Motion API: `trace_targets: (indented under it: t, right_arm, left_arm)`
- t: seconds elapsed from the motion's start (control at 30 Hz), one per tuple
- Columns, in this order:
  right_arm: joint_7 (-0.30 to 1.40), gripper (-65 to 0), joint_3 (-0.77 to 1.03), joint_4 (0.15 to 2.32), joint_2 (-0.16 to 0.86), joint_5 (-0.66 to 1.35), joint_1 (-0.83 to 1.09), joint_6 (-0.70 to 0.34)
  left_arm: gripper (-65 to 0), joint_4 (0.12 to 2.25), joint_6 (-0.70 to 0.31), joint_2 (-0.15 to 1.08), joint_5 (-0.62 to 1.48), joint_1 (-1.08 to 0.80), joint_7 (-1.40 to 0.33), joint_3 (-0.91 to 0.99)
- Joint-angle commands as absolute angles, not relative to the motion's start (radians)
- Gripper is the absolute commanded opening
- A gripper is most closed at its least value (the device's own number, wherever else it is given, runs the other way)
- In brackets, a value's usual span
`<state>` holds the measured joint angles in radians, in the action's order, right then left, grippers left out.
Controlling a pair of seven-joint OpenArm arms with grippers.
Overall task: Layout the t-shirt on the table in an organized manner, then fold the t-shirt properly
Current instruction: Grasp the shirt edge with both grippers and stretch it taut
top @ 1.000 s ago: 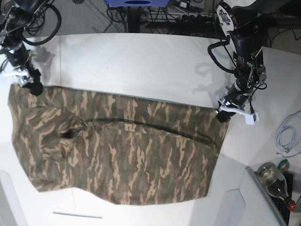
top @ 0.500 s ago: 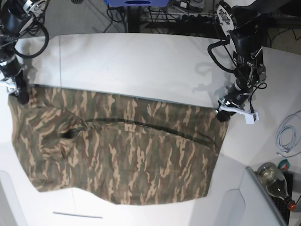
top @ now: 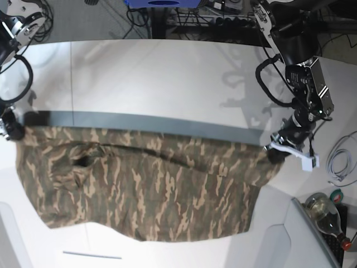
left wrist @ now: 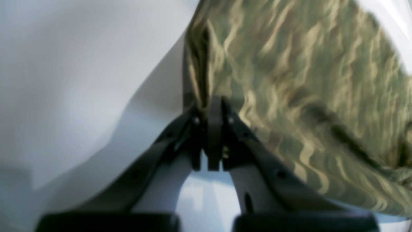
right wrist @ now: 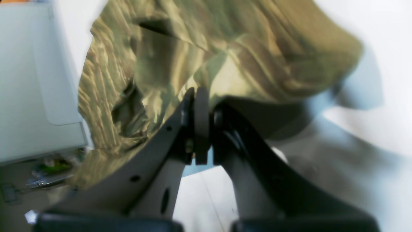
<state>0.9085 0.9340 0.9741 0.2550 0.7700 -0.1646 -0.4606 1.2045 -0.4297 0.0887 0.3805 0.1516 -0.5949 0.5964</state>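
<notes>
Camouflage t-shirt (top: 145, 190) spread across the near half of the white table (top: 167, 78), its far edge raised off the surface and stretched in a nearly straight line between the two arms; a dark band of shadow lies on the tabletop just beyond that edge. The near hem rests on the table, reaching toward its front edge. A dark opening in the cloth (top: 82, 161) shows toward the base view's left side.

Left gripper (left wrist: 212, 111), at the base view's right, jaws together and clamped on the shirt's edge; the wrist view shows cloth pinched between the black fingers (left wrist: 215, 135), the fabric running away to the right over the white surface.

Right gripper (right wrist: 199, 96), at the base view's left edge, likewise clamped on the shirt, with bunched folds of cloth rising above its closed fingers (right wrist: 201, 129).

A coiled grey cable (top: 341, 162) and a glass bottle (top: 326, 215) lie at the base view's right margin, well apart from the shirt
</notes>
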Motion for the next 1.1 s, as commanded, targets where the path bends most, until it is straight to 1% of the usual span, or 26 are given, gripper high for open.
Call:
trace_targets:
  t: [0.0,0.1,0.17,0.27,0.47,0.8,0.9,1.07]
  right_arm:
    - [0.900,-64.8,0.940,1.030,0.278,0.788,-0.180,-0.463]
    - [0.951,-64.8,0.943,1.086,0.257,0.788,-0.154,-0.437]
    - [0.949,-64.8,0.941,1.090,0.243,0.788,-0.117,-0.432]
    - [0.909,-64.8,0.938,1.084,0.234,0.786,-0.071,-0.432]
    - [0.851,-64.8,0.862,1.089,0.237,0.786,-0.016,-0.430]
    - [0.848,-65.0,0.863,1.093,0.228,0.791,0.097,-0.432]
    - [0.848,-65.0,0.863,1.138,0.206,0.791,0.134,-0.432]
    - [0.848,-65.0,0.863,1.257,0.166,0.791,0.200,-0.432]
  left_arm:
    - [-65.0,1.241,-0.417,0.101,0.383,0.165,-0.585,0.625]
    - [-65.0,1.245,-0.417,0.090,0.381,0.134,-0.605,0.668]
    - [-65.0,1.257,-0.417,0.088,0.383,0.087,-0.602,0.693]
    - [-65.0,1.264,-0.417,0.087,0.384,0.021,-0.602,0.716]
    - [-65.0,1.274,-0.417,0.088,0.384,-0.061,-0.601,0.719]
    - [-65.0,1.451,-0.417,0.064,0.384,-0.197,-0.602,0.734]
    - [-65.0,1.475,-0.417,0.041,0.384,-0.222,-0.605,0.782]
    - [-65.0,1.475,-0.417,0.039,0.384,-0.239,-0.607,0.835]
